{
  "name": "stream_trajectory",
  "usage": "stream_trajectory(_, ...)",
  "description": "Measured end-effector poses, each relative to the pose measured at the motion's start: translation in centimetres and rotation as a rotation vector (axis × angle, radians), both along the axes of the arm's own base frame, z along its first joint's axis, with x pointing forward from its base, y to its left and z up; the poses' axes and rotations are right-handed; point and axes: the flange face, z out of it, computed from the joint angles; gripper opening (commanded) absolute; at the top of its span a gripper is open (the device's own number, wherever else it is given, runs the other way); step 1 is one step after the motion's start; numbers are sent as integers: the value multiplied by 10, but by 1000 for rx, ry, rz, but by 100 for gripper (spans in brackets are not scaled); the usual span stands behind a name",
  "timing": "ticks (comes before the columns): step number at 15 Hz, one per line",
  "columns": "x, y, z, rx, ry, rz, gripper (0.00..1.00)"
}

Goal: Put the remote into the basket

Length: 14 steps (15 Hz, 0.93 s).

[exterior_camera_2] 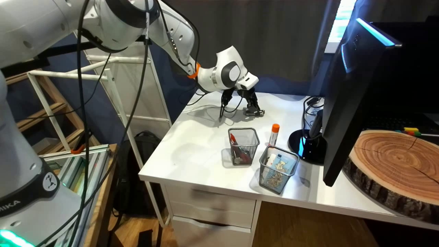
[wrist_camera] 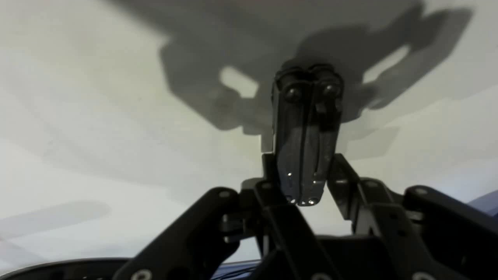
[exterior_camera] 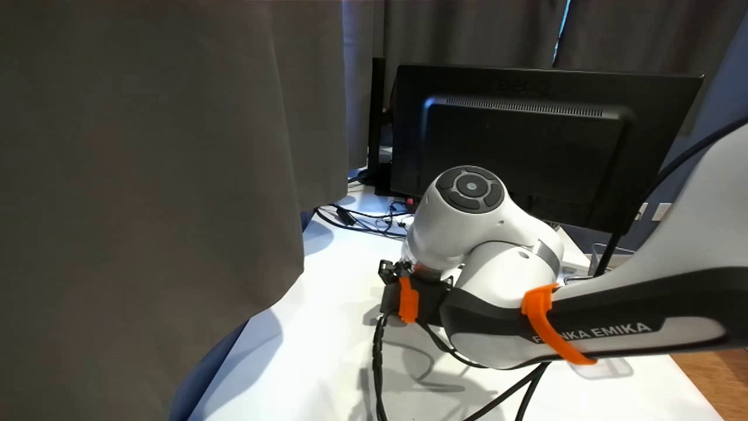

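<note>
The remote [wrist_camera: 305,128] is a dark grey-black oblong bar with a seam along its middle and small shiny rivets. It lies between the fingers of my gripper [wrist_camera: 302,171] in the wrist view, with a finger against each long side. In an exterior view my gripper [exterior_camera_2: 254,110] points down close to the table at its far side; the remote is too small to make out there. Two grey wire-mesh baskets stand nearer the front: one basket [exterior_camera_2: 253,151] holds red and dark items, the other basket [exterior_camera_2: 267,180] holds cards. Which one is meant cannot be told.
An orange-capped stick [exterior_camera_2: 273,135] stands between and behind the baskets. The black monitor [exterior_camera_2: 356,92] and a wood slab [exterior_camera_2: 398,161] are on the right. Cables [exterior_camera: 380,222] lie by the monitor. A grey curtain [exterior_camera: 146,175] hangs over the table's side.
</note>
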Motion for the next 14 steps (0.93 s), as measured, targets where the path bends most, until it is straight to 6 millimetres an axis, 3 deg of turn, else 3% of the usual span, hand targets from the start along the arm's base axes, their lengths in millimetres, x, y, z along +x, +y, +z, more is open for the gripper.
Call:
stream_trajectory(3, -2, -22, -2, -5, -10, -17, 37)
stream_trajectory(8, -9, -16, -1, -5, -6, -10, 37)
stream_trajectory(9, -9, -16, 0, -5, -6, -10, 12)
stream_trajectory(12, -9, -18, -2, -18, -8, -13, 12)
stream_trajectory(14, -4, -41, -2, -60, -27, -48, 12)
